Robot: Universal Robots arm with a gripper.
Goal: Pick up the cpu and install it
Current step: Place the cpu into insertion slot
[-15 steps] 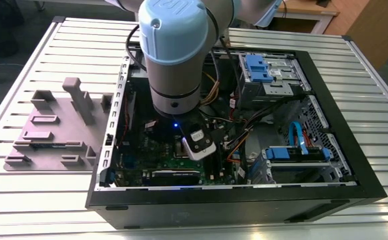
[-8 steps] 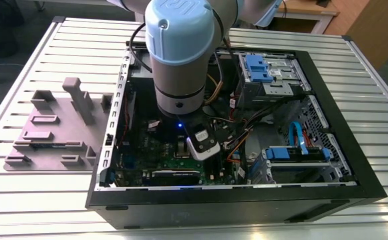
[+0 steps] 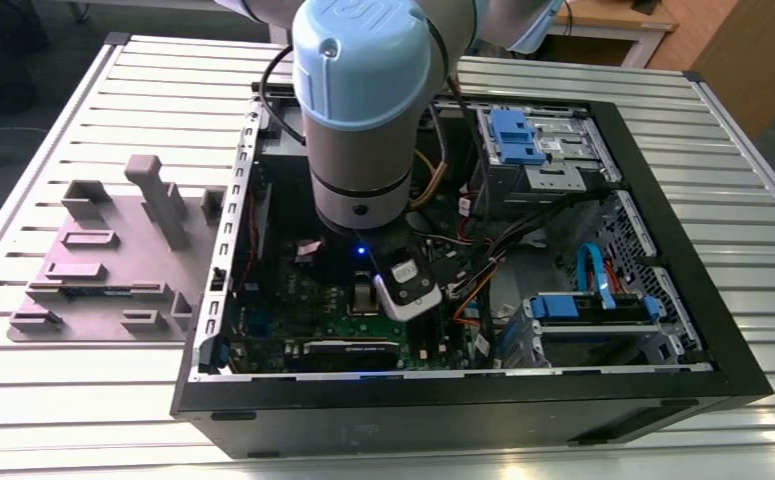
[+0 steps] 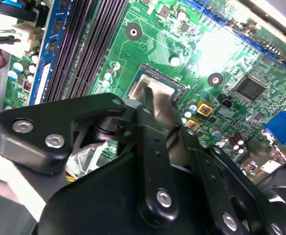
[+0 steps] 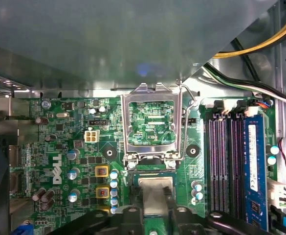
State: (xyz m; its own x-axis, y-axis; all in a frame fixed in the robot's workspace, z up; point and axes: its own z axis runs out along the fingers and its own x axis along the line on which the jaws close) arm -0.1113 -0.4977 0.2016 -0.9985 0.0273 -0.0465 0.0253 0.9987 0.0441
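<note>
A: What does the pincer have?

B: It is clenched on the cpu, a small flat square with a dull silvery top. In the first wrist view the black fingers sit against two opposite edges of it. In the second wrist view one finger crosses the chip's middle, so bright metal shows on either side.

A: Where is the chip?

B: Down at the socket on the green board, inside its dark rim. Whether it is fully seated I cannot tell.

A: What is around it?

B: Just beyond it the metal frame stands flipped open, with the board showing through its window. A thin wire lever runs along one side. Only the pincer's own links lie over the cpu. On one side of the socket run dark memory slots with a blue module seated. On the other side are yellow squares.

A: Farther out?

B: The board lies in an open black case on the slatted counter. The arm stands over it and hides much of the board in the exterior view. Blue brackets sit inside the case. A grey fixture lies beside it, near the counter's edge on the exterior view's left.

A: Counts?

B: One cpu, one frame, one lever, one blue module, three yellow squares, two blue brackets, one fixture.
</note>
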